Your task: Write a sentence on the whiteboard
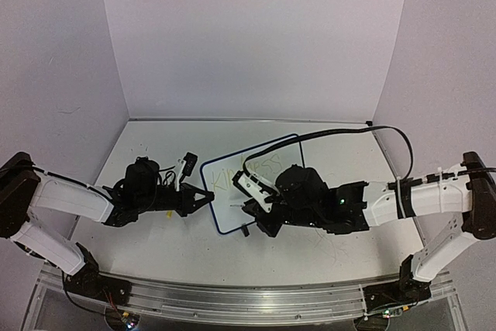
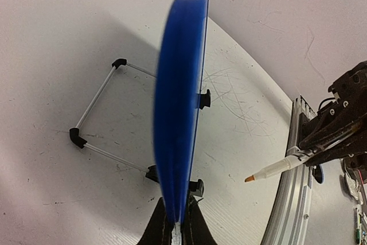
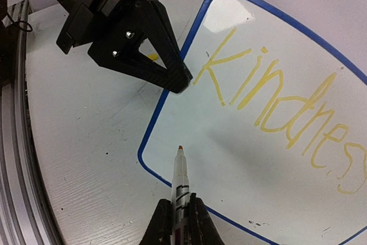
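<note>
Whiteboard stands propped on its wire stand mid-way across the table, between the two arms. Left gripper is clamped on its blue edge. Right gripper pinches a marker, orange tip aimed at the near corner, clear of the surface. The sentence reads "Kindnes" in yellow, running off view.
</note>
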### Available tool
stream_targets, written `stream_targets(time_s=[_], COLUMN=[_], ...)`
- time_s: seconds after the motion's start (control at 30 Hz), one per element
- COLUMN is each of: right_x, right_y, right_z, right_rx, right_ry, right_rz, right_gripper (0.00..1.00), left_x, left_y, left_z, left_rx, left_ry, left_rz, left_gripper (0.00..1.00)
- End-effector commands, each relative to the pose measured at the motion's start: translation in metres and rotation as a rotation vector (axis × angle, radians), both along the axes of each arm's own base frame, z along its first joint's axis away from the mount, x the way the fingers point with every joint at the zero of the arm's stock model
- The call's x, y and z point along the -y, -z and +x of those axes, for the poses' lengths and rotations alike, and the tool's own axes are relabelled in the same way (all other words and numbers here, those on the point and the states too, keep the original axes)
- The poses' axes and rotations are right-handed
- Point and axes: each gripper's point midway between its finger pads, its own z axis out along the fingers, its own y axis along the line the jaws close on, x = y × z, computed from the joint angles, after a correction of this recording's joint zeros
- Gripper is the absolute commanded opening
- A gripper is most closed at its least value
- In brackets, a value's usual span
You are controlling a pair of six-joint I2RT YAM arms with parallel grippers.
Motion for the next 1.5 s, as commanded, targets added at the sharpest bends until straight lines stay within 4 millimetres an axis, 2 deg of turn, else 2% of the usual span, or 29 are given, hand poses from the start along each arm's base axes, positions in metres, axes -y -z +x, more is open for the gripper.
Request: stream_targets(time_s=[0.0, 0.1, 0.4, 0.77, 1.23, 1.47], right_x=[-0.019, -0.028, -0.046, -0.035, -0.042, -0.034], right_y=[-0.017, -0.012, -0.015, -0.008, 0.0, -0.01], right_z=[-0.001, -0.008, -0.002, 0.002, -0.003, 0.008], right_rx=[0.031, 0.017, 0.035, 0.051, 0.042, 0.077], right_ry=[-0.039, -0.069, -0.068, -0.026, -0.064, 0.016], right_rz=[0.048, 0.046, 0.046, 0.029, 0.007, 0.03], right_gripper=[0.0, 0.0, 0.0, 0.0, 0.0, 0.0], left_x=[-0.003, -0.004, -0.003, -0.002, -0.002, -0.003], left_y=[0.003, 0.004, 0.004, 0.007, 0.007, 0.008], left_z=[0.009, 0.009, 0.01, 0.009, 0.009, 0.008], left_rx=[0.026, 0.024, 0.022, 0.02, 0.015, 0.013], left_ry=[-0.037, -0.037, -0.038, -0.035, -0.035, -0.037], left_rz=[0.043, 0.044, 0.046, 0.053, 0.051, 0.051], left_gripper=[0.0, 0.0, 0.0, 0.0, 0.0, 0.0])
